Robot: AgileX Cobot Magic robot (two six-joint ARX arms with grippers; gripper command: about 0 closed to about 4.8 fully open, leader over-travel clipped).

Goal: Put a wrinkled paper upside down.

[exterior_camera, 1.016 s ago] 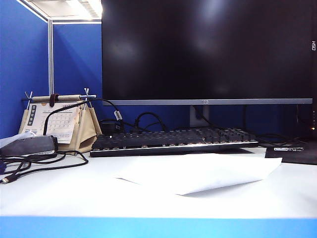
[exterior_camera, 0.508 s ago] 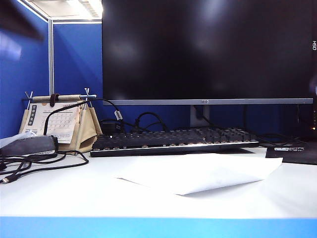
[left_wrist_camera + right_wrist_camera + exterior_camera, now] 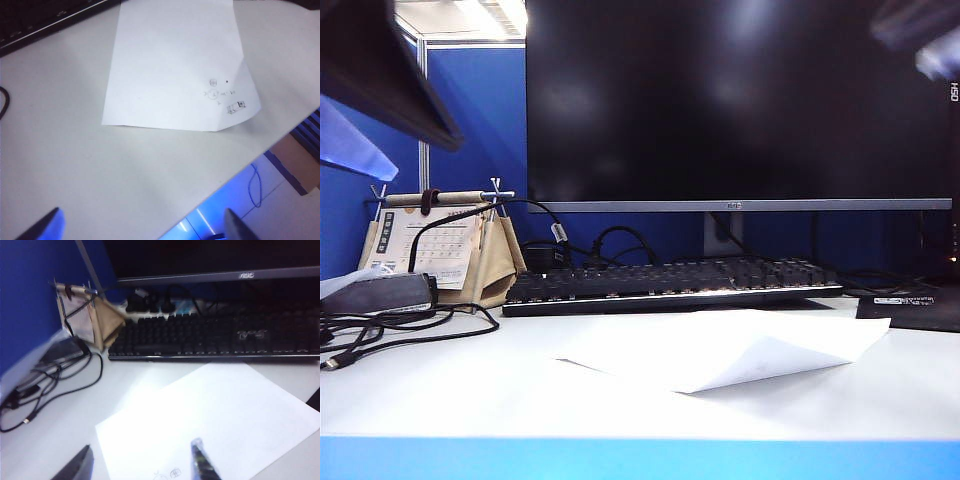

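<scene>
The paper (image 3: 720, 350) is lying on the white worktop (image 3: 470, 390) just in front of the keyboard (image 3: 670, 285), at about the centre of the exterior view, with its 3 o'clock corner lifting off the surface and a shadow showing beneath its near edge; that raised side probably offers the easiest place to get a finger under for the flip. A few small marks are showing near one corner in the left wrist view, so this face is likely the one to go down. The left end effector (image 3: 142, 227) is hovering above the near worktop edge, at 10 o'clock high in the exterior view, fingers spread wide and holding nothing, the paper lying ahead of it. The right end effector (image 3: 142, 462) is hanging over the sheet, blurred at 2 o'clock in the exterior view, fingers (image 3: 202, 460) parted and empty. The calendar (image 3: 435, 245) and cables (image 3: 410, 325) are sitting at 9 o'clock, well apart from the sheet. The flip is not yet begun.
</scene>
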